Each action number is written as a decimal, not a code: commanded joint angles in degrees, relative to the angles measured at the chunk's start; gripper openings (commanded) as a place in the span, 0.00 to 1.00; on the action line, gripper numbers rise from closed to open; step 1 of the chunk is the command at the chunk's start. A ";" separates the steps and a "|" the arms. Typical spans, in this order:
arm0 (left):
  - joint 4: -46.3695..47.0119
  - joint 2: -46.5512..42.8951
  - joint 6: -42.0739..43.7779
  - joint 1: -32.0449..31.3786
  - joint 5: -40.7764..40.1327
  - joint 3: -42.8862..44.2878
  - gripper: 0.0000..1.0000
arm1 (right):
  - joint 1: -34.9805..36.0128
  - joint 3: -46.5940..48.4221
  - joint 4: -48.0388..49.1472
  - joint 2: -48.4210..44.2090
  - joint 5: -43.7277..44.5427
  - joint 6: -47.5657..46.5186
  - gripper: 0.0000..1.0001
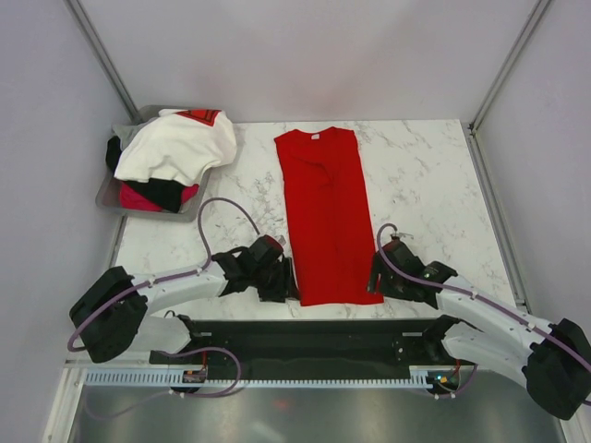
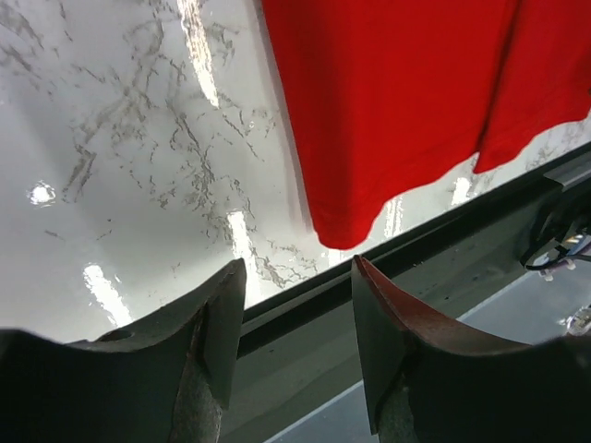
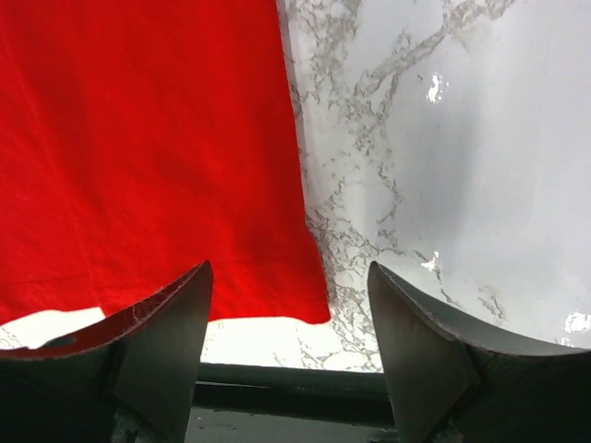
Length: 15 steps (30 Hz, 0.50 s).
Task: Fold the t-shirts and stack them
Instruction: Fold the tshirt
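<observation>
Tray (image 1: pixel 107 196) at far left held the white t-shirt (image 1: pixel 175 148) over black t-shirt (image 1: pixel 169 192) and pink t-shirt (image 1: pixel 135 198), while left gripper (image 2: pixel 297 268) and right gripper (image 3: pixel 289 269) stood open, empty, beside the red t-shirt (image 1: pixel 323 212).

Four t-shirts: red t-shirt (image 1: pixel 321 217) alone beside the tray (image 1: pixel 104 194); white t-shirt (image 1: pixel 175 148), black t-shirt (image 1: pixel 166 192) and pink t-shirt (image 1: pixel 137 199) heaped in that one tray. Two grippers: left gripper (image 2: pixel 297 314), right gripper (image 3: pixel 289 318).
</observation>
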 commanded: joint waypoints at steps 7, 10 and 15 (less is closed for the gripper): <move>10.97 4.42 -9.66 -4.64 -5.53 -1.72 0.53 | -0.09 -4.06 0.73 -2.49 -0.59 3.05 0.57; 11.58 4.77 -10.02 -4.91 -6.42 -2.24 0.51 | -0.01 -5.21 2.40 -2.32 -1.73 3.32 0.51; 13.07 5.48 -10.10 -4.99 -6.68 -2.94 0.42 | 0.00 -5.21 2.58 -1.88 -2.00 3.49 0.41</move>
